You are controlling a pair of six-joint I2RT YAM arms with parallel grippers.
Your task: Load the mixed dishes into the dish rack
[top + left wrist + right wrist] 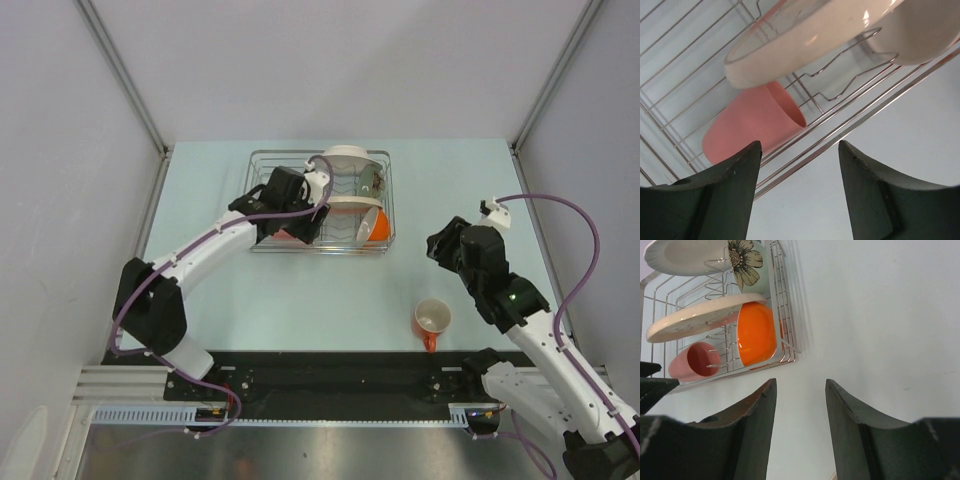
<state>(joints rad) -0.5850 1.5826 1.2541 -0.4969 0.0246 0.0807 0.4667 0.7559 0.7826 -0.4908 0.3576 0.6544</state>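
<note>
The wire dish rack (pixel 388 200) stands at the back middle of the table. In it a white ruffled plate (pixel 685 255) and a cream plate (pixel 700 315) lean on the prongs. An orange bowl (pixel 756 332) and a flower-patterned bowl (pixel 747 262) stand on edge beside them, and a pink cup (pixel 755 125) lies on its side. My left gripper (pixel 800 150) hovers open and empty over the rack's front left rail (pixel 840 132), just off the cup. The orange mug (pixel 432 320) stands upright on the table at the front right. My right gripper (pixel 801 385) hangs open and empty above the table, between mug and rack.
Grey walls with metal corner posts (pixel 125 75) close in the table at the back and both sides. The black base rail (pixel 330 385) runs along the near edge. Bare table lies between the rack and the mug.
</note>
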